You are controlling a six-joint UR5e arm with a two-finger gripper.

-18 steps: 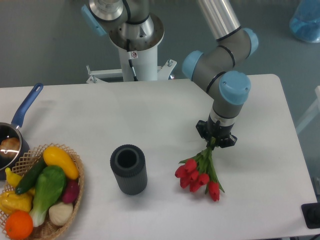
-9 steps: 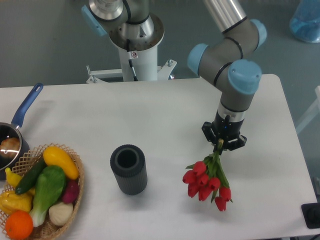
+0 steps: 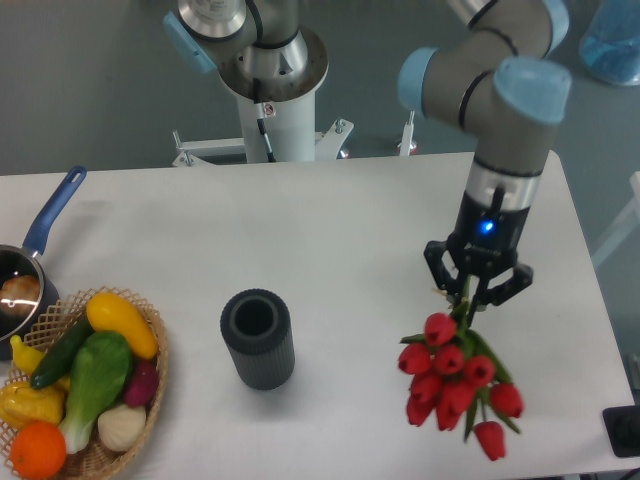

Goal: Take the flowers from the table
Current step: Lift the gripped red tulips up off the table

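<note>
We are holding the flowers by the stems, with the gripper clenched on them just above the red buds. The bunch is hanging head-down below the fingers, over the right side of the counter, to the right of the dark ribbed cylinder.

We are judging that the lift step is in hand: the buds are looking large and are showing no clear contact with the counter, so the bunch is probably already hanging clear, though one fixed view is not giving us height for certain. The next move is calling for a steady rise with the grip kept firm, since the thin stems could be slipping through and the heavy heads are dangling freely.

Much is hard to read here. The stems are mostly hidden inside the fingers, so we are not seeing how deep the grasp is sitting or whether every stem is caught. The upper arm is cut off by the top edge. At the left, the basket of vegetables and the blue-handled pan are both cut by the frame edge, and a dark object at the lower right corner is too clipped to name.
</note>
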